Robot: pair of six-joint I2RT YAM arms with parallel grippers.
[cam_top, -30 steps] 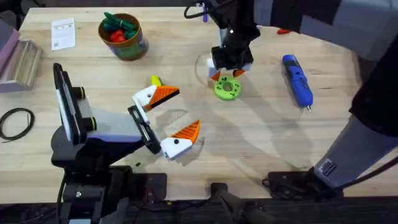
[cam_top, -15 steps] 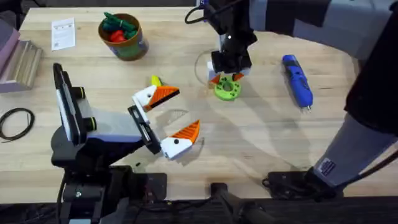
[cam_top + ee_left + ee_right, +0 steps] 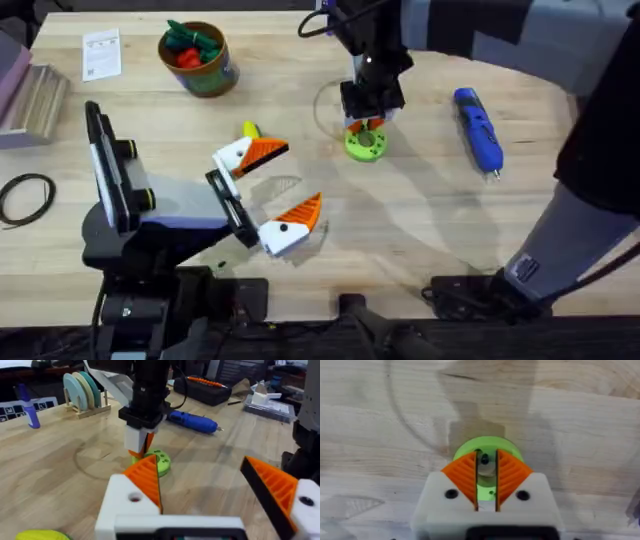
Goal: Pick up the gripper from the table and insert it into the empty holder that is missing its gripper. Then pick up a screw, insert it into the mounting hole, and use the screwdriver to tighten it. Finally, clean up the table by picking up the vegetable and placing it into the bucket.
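The right gripper (image 3: 366,122) hangs straight down over a green round disc (image 3: 365,143) on the tabletop (image 3: 420,215), its orange ribbed fingers (image 3: 465,476) drawn nearly together, with only a narrow slit between them. Within that slit sits a small dark piece, apparently a screw (image 3: 484,460), above the disc, just behind its centre; whether the pads actually pinch it cannot be told.

The left gripper (image 3: 280,193) rests low over the tabletop with its fingers (image 3: 146,477) spread wide and nothing between them, both white mounts carrying orange wedges. The yellow vegetable (image 3: 250,131) lies beside the base of one left finger, close to its white mount. The blue screwdriver (image 3: 479,131) lies flat on the wood, well off to the side of the right gripper's fingers, away from the left arm. The bucket (image 3: 200,62), holding red and green toy vegetables, stands far beyond the left fingers.
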